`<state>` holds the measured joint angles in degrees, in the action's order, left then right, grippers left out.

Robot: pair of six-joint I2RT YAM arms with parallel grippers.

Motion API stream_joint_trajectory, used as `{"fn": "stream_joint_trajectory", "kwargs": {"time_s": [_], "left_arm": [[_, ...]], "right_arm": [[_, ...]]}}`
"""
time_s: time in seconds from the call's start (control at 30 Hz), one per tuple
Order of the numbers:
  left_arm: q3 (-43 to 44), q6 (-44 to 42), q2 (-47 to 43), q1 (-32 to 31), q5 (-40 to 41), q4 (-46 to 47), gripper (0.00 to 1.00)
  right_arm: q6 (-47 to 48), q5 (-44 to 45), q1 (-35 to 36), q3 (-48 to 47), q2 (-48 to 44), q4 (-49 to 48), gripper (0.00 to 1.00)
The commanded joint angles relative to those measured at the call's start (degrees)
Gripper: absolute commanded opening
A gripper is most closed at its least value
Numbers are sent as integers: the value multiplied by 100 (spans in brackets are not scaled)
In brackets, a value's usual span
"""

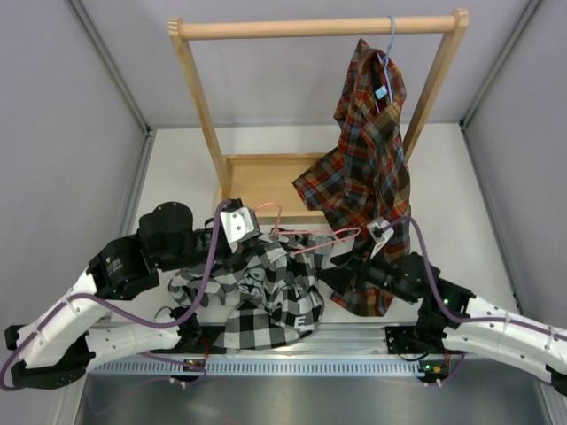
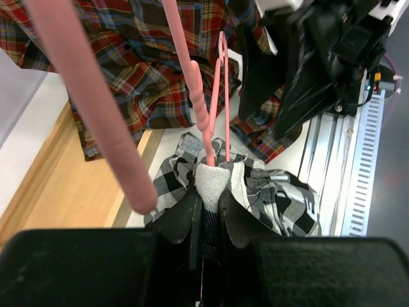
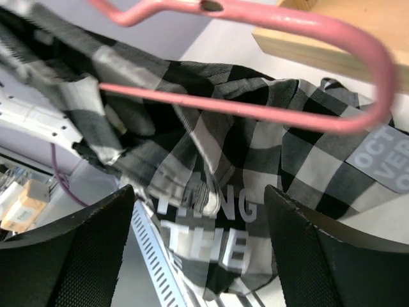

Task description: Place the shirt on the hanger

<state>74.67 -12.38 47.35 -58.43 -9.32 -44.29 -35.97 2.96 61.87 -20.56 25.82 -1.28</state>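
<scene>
Black-and-white check cloth lies bunched at the near edge of the tabletop (image 1: 182, 168), between the two arms. This is the shirt (image 1: 266, 297), white lettering up, crumpled rather than spread. At its left the left hand (image 2: 209, 192) is pinched together on a pale fold of the shirt. The wires of the pink hanger (image 1: 306, 241) rise out of that same pinch, though I cannot tell whether the wire itself is gripped. The hanger lies along the shirt's far edge, one rounded end reaching over the check cloth. Further right, the right hand (image 3: 195, 201) has its fingers well apart, holding nothing, just beside that end. I judge the task to be partway: hanger and shirt are brought together, but only one shoulder sits on the wire and nothing is hung. As for holders, the wooden rack (image 1: 319, 28) at the back right carries a red plaid shirt (image 1: 368, 150) on a light blue hanger (image 1: 391, 44). The plaid shirt's hem falls over the rack's boxed base (image 1: 252, 181).
</scene>
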Motion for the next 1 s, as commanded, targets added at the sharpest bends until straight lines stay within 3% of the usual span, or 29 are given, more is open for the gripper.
{"fn": "stream_joint_trajectory", "kwargs": {"time_s": [0.0,0.27,0.5,0.63,0.73,0.97], "left_arm": [[-303,438,-462,-10,80,1158,0],[-805,711,-851,-10,298,1652,0],[-735,799,-824,-10,721,1705,0],[-761,772,-807,-10,853,1687,0],[-788,755,-850,-10,1125,1705,0],[-867,641,-1044,-19,1292,1705,0]], "right_arm": [[-270,30,45,-45,773,-1250,77],[-165,-690,98,218,2119,-3349,55],[-77,-788,291,332,2761,-4150,46],[-42,-718,300,447,2823,-4398,30],[19,-613,300,456,2762,-4189,31],[116,19,300,658,1980,-3451,54]]}}
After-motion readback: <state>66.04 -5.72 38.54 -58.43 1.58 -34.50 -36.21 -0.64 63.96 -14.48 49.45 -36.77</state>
